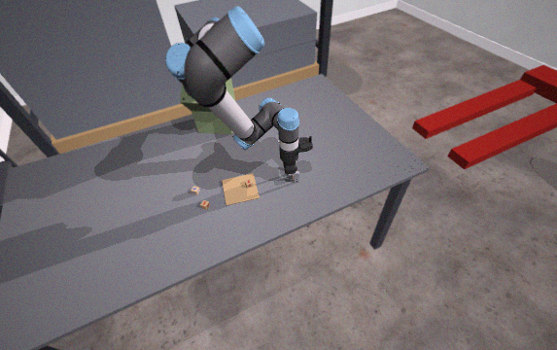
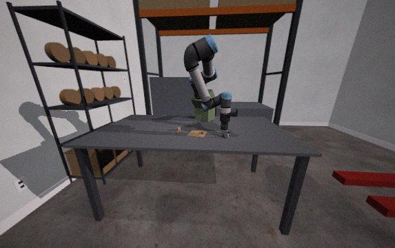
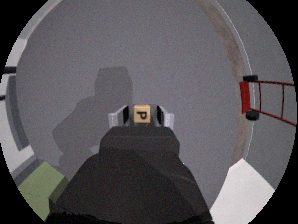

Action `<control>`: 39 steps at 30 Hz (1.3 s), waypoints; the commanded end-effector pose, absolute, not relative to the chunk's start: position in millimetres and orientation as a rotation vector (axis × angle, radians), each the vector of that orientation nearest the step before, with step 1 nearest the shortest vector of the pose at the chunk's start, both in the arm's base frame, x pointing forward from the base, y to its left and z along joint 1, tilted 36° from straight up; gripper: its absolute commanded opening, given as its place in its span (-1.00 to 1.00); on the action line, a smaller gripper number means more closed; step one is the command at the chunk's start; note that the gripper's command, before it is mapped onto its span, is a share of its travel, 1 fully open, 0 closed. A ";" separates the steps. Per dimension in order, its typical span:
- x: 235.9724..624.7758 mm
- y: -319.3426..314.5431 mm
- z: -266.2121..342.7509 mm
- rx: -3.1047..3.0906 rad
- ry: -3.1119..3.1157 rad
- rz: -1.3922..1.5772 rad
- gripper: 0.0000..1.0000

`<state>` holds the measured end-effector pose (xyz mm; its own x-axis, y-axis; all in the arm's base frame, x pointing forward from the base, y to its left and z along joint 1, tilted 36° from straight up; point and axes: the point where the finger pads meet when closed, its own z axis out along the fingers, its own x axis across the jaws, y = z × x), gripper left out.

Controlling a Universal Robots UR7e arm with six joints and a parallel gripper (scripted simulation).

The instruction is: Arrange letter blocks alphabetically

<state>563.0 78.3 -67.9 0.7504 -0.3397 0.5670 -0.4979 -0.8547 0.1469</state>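
The P block (image 3: 142, 114) lies between the open fingers of my gripper (image 3: 142, 111) (image 1: 292, 178), with a gap on each side; its P shows on top, turned sideways in the wrist view. It is on the table beside the mat. The tan mat (image 1: 233, 195) (image 2: 192, 134) lies flat. One block (image 1: 248, 183) (image 2: 202, 132) with a red mark stands on the mat's rear right part. Two blocks with red marks on top (image 1: 194, 190) lie on the table left of the mat. Their letters are too small to read.
The arm's green base stand (image 1: 214, 119) (image 2: 205, 111) is at the table's back edge. The grey table (image 1: 127, 253) (image 2: 142, 141) carries the mat and the blocks. A shelf rack is at the left in the exterior view. Red forks are on the floor at the right, off the table.
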 end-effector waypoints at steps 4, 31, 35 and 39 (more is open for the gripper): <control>563.7 78.3 -67.2 2.661 -0.653 0.783 1.00; 563.7 78.3 -67.2 2.661 -0.653 0.783 0.58; 563.7 78.3 -67.2 2.661 -0.653 0.783 0.58; 563.7 78.3 -67.2 2.661 -0.653 0.783 -0.01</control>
<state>563.0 78.3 -67.9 0.7504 -0.3397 0.5670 -0.4979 -0.8547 0.1469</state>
